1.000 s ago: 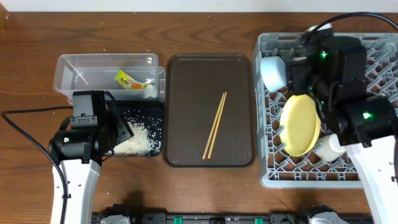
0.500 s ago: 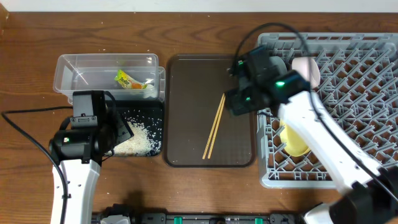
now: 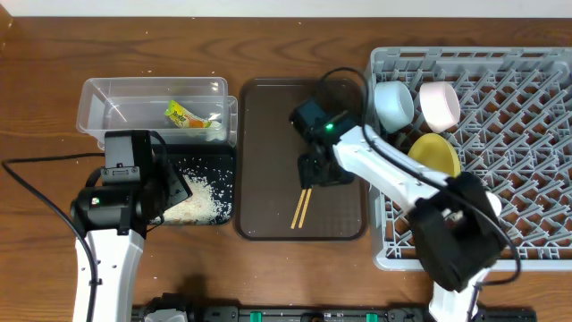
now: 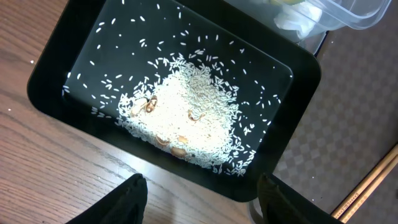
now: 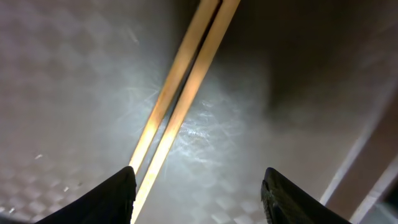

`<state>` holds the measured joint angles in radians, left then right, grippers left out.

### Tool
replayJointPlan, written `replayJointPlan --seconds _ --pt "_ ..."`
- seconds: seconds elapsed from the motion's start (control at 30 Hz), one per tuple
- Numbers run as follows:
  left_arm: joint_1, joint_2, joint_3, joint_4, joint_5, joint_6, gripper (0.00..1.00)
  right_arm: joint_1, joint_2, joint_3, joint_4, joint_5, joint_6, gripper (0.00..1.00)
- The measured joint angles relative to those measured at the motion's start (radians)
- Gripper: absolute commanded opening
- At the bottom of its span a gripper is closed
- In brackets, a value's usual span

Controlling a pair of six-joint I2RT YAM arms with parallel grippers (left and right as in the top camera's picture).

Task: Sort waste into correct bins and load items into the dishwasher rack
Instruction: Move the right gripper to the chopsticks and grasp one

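Catches the right gripper (image 3: 315, 170) low over the dark-brown serving tray (image 3: 268, 116), jaws spread wide and clamped on nothing. Puts the wooden chopsticks (image 3: 299, 210) flat on that tray, side by side, their upper ends hidden beneath the gripper in the overhead view. Shows them from the right wrist running between the two dark fingers (image 5: 118, 196), nearer one than the other; cannot tell whether either finger touches the wood.

Finds the left gripper (image 3: 170, 192) likewise parted and empty, poised above the near edge of the shallow black tray (image 4: 298, 68). Shows white rice (image 4: 186, 118) heaped in the tray's middle, stray grains scattered around it and a few tan bits mixed in.

Places the clear tub (image 3: 89, 112) just behind the black tray, the green-yellow wrapper (image 3: 181, 114) lying inside.

Sets the grey rack (image 3: 536, 89) at the right, with the light-blue bowl (image 3: 393, 103) and pink bowl (image 3: 440, 105) side by side near its back-left corner and the yellow plate (image 3: 438, 152) just in front of them, partly hidden by the arm.
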<state>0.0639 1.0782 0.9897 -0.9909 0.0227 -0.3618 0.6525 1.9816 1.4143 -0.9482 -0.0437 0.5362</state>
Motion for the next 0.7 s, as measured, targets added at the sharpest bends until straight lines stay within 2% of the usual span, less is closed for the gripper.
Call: replayJointPlan --seconds 0.4,0.47,0.53,0.7 --pt "0.000 0.000 0.000 0.000 0.000 0.000 0.60 0.002 0.076 -0.002 0.021 0.028 0.066 0.60" --pt "0.000 0.000 0.000 0.000 0.000 0.000 0.60 0.002 0.076 -0.002 0.020 0.037 0.071 0.53" --pt "0.000 0.000 0.000 0.000 0.000 0.000 0.60 0.002 0.076 -0.002 0.018 0.042 0.077 0.41" --pt "0.000 0.000 0.000 0.000 0.000 0.000 0.60 0.003 0.076 -0.002 0.016 0.046 0.089 0.24"
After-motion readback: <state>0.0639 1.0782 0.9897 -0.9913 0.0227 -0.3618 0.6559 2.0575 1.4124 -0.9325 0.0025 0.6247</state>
